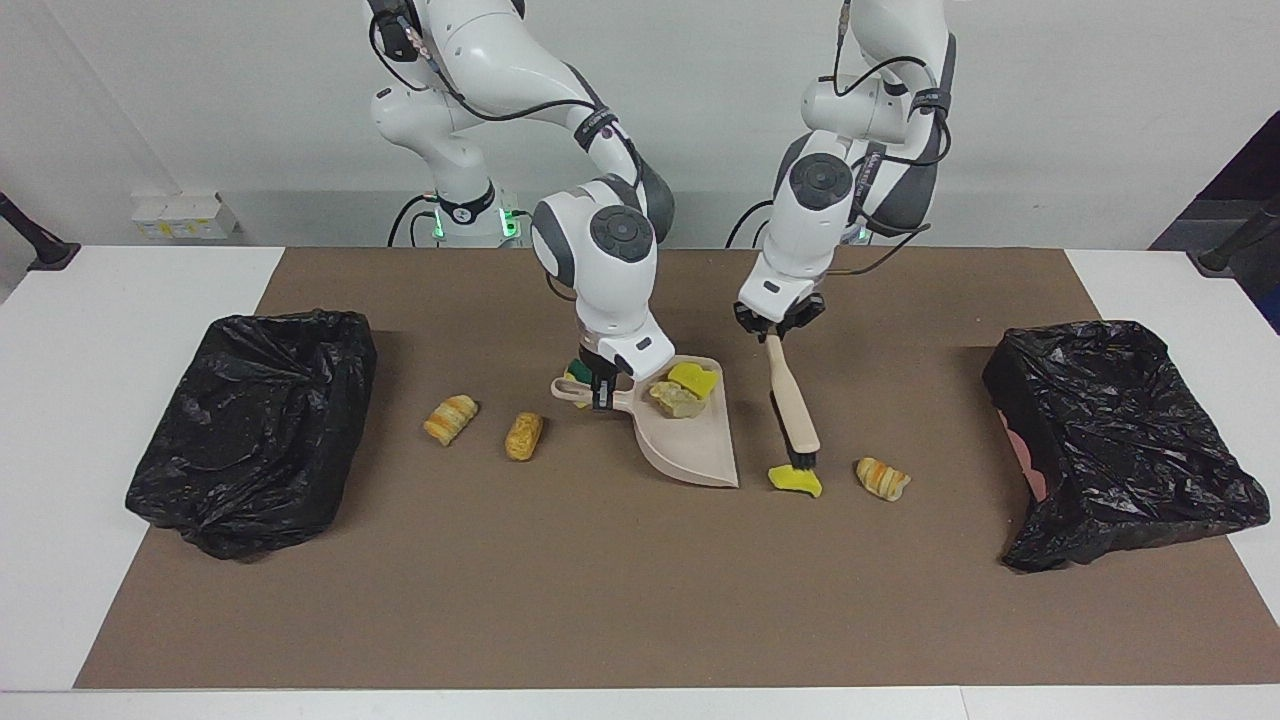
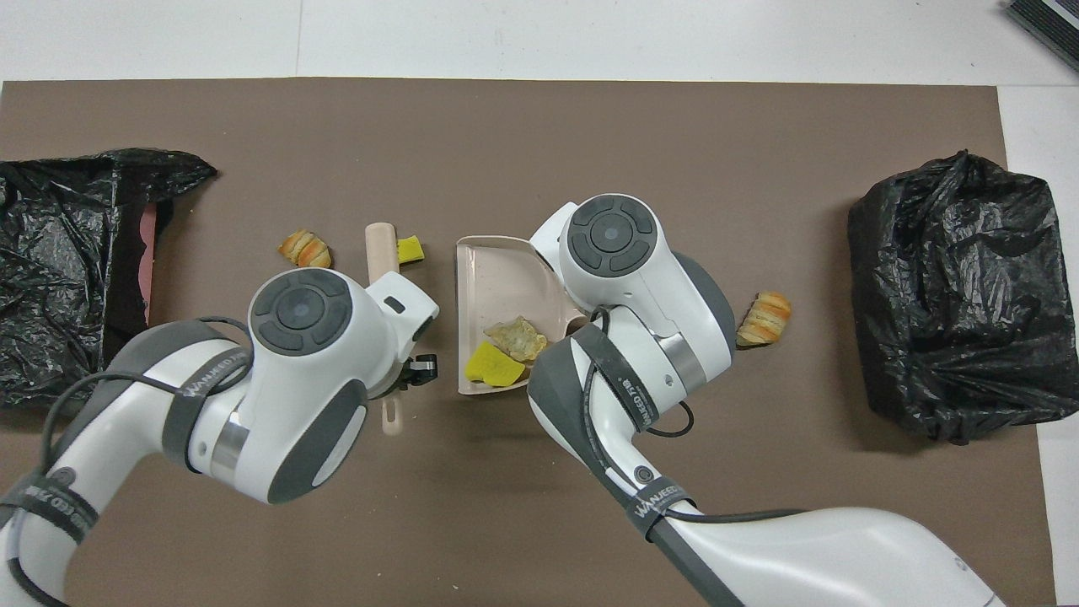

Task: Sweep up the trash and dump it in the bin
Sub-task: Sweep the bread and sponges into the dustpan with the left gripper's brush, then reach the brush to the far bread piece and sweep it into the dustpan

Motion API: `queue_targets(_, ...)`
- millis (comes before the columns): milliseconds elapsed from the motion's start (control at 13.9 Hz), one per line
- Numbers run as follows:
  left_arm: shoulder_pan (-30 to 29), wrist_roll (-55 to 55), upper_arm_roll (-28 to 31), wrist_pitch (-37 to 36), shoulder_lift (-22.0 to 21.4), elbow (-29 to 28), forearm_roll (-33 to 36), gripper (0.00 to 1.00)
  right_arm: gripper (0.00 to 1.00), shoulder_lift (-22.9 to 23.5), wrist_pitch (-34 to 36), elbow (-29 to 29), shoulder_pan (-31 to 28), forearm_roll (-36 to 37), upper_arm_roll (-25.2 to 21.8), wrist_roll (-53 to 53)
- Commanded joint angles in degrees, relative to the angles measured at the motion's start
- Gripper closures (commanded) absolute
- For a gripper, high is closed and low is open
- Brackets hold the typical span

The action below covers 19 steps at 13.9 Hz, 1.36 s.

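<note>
**Op A:** On the brown mat [image 1: 640, 600] at mid-table, what do I have?

**Op B:** My right hand [image 1: 601, 392] is clamped on the handle of the beige dustpan [image 1: 700, 445], which sits on the mat with its open edge pointing toward the left arm's end. Inside it lie a yellow sponge wedge [image 1: 692, 378] and a pale bread-like lump [image 1: 675, 399]. A green-and-yellow sponge [image 1: 576, 372] peeks out just beside that hand, on the mat, nearer to the robots than the handle.

**Op A:** And my left hand?

**Op B:** My left hand [image 1: 779, 324] is closed on the top of the wooden brush [image 1: 792, 400]. The brush slants down, and its black bristles are in the air above a second yellow wedge [image 1: 797, 480] lying beside the dustpan toward the left arm's end.

**Op A:** What else is loose?

**Op B:** A striped golden-brown roll [image 1: 883, 478] lies near that wedge, closer to the black-bagged bin [image 1: 1120, 440] at the left arm's end. Toward the right arm's end, a brown lump [image 1: 524, 436] and another striped roll [image 1: 450, 419] lie on the mat between the dustpan and the second black-bagged bin [image 1: 250, 430].
</note>
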<state>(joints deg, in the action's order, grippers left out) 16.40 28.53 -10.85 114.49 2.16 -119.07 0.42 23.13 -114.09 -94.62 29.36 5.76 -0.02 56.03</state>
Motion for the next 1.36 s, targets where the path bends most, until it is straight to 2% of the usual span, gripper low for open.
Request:
queue_targets(0,-0.49,-10.99,5.46,-1.46,1.18,1.91,1.42,1.0,1.0,-0.89,-1.23,-1.35,-0.18,0.83,0.19,-0.48)
queue_targets(216,-0.58,-24.7,13.11,-1.55,3.02,3.93,1.42,1.0,1.0,-1.15,0.26,-1.35,0.08,0.83,0.19,-3.97)
queue_targets(359,-0.58,-28.77,16.98,-1.55,4.16,4.81,1.86,1.0,1.0,-1.33,0.71,-1.44,0.87,0.92,0.11,-6.45)
queue_targets(503,-0.84,-30.63,18.4,-0.94,6.61,5.77,2.04,1.0,1.0,-1.33,0.71,-1.44,0.87,0.92,0.19,-6.54)
queue_targets(718,-3.65,-33.71,18.76,-0.76,7.51,6.39,2.04,1.0,1.0,-1.33,0.79,-1.53,0.79,0.92,0.19,-6.54)
queue_targets(1006,-3.57,-33.71,18.67,-0.32,9.09,6.66,2.04,1.0,1.0,-1.33,0.71,-1.62,0.7,0.92,0.19,-6.54)
queue_targets(1293,0.46,-33.71,17.97,-0.67,8.65,5.17,2.04,1.0,1.0,-1.33,0.45,-1.62,0.52,0.92,0.19,-6.54)
